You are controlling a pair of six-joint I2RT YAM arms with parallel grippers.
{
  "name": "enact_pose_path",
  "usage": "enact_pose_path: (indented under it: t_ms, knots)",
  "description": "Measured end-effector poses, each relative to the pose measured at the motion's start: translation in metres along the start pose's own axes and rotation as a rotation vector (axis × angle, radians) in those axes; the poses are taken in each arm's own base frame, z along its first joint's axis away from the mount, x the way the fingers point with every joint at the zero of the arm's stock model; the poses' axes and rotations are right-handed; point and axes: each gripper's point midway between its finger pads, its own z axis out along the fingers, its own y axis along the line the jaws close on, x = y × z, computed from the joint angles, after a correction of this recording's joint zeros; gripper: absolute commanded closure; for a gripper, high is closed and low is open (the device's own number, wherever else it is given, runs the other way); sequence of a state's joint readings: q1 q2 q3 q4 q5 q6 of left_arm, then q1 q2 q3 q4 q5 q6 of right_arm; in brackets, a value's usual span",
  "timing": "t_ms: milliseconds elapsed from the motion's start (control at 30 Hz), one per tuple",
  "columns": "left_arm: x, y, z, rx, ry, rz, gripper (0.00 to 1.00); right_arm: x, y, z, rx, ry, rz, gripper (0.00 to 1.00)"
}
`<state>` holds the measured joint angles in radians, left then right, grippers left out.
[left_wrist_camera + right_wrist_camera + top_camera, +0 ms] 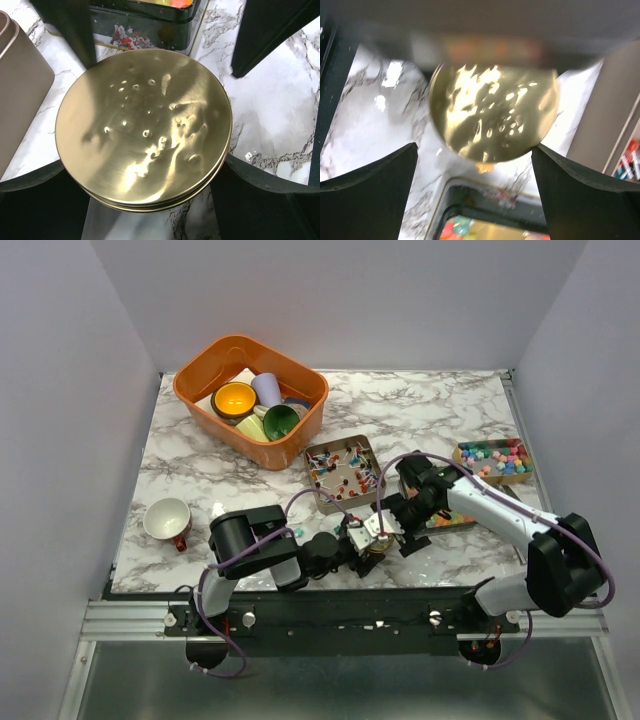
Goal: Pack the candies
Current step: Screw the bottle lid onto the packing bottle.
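Nearest the wrist cameras, one gold disc [145, 127] was seen face-up, its rim clasped between the two fingers of the left hand [145, 165]; whether it rested on the table [430, 410] could not be told. The right hand [475, 147] was held at the disc's far side with its fingers spread wide and nothing gripped. Two arms, three containers of candies, one basket and one loose cup were counted. The table was topped in white marble veined with grey and was enclosed by plain pale walls [60, 390]. The candies were kept in three places: lollipops [340, 472] in an open tin [313, 480] at the middle, pastel balls [495, 458] in a tray [495, 480] near the right edge, and glossy bits [175, 2] in a dark tin [150, 22] just beyond the disc. An orange basket [285, 452] at the back held several cups and bowls, among them one orange bowl [235, 398], one lilac cup [267, 390] and one green bowl [280, 421]. One white cup [166, 519] stood well apart at the left.
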<state>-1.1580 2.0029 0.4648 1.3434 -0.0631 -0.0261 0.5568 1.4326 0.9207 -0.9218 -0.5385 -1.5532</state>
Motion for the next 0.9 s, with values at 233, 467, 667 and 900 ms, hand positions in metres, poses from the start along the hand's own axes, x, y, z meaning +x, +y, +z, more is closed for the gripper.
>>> enact_pose_path:
  t_ms: [233,467,667,900]
  knots:
    - [0.001,0.000,0.000,-0.001,0.003,-0.008,1.00,0.016,0.028,-0.008,0.028,0.052,0.066,0.00]
    - [0.000,0.000,0.001,0.000,0.003,-0.008,1.00,0.045,0.042,-0.041,0.052,0.105,0.257,0.00]
    - [0.000,0.000,0.001,0.001,0.005,-0.007,1.00,0.019,-0.019,-0.072,0.142,0.017,0.249,0.00]
    - [0.000,0.000,0.003,0.000,0.006,-0.006,1.00,-0.011,-0.038,-0.043,0.037,-0.086,0.200,0.00]
